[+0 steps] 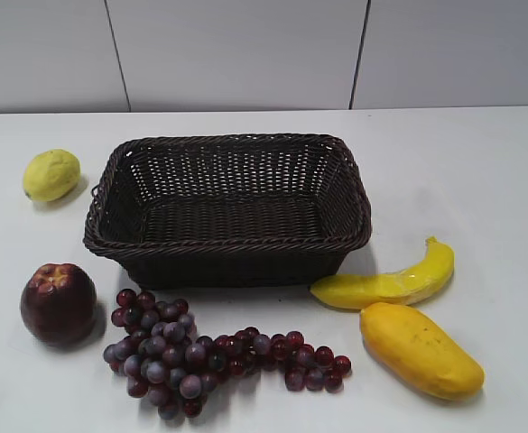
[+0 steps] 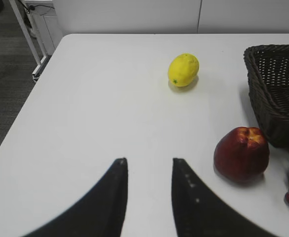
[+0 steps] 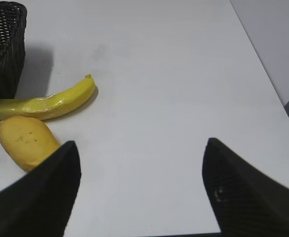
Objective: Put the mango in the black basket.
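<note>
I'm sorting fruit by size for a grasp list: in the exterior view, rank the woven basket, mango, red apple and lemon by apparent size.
1. Dark woven wicker basket
2. Plump orange-yellow mango
3. Dark red apple
4. Small yellow-green lemon, though it lies farther back, so the gap from the apple is unsure.

White table (image 1: 480,180) under basket (image 1: 227,209), mango (image 1: 421,350), banana (image 1: 385,284), lemon (image 1: 50,174), apple (image 1: 58,303), grapes (image 1: 200,354).

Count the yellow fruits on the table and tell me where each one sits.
3. The lemon sits left of the black basket. The banana lies at the basket's front right corner. The mango lies just in front of the banana. None looks hidden.
</note>
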### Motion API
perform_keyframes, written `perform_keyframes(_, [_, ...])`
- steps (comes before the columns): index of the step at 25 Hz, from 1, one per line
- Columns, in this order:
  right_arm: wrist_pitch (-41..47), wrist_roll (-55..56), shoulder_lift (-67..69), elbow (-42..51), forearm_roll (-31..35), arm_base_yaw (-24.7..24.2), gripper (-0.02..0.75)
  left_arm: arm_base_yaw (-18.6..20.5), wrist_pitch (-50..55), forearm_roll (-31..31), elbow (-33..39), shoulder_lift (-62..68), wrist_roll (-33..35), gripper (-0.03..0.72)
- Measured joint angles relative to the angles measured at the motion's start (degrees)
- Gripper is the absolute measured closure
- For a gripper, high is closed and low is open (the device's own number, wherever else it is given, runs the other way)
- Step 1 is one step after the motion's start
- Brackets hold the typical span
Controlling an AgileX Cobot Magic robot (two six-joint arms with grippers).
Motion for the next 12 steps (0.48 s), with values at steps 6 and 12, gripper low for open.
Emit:
perform_keyframes(6, [0.0,0.0,0.0,0.0,0.29,0.0,0.15,0.0,0.0,0.0,0.0,0.0,0.0,0.448])
perform_keyframes(12, [0.0,-0.45,5.84,0.02,2.0,0.0,0.15,0.0,0.0,0.0,0.0,0.0,0.0,0.448])
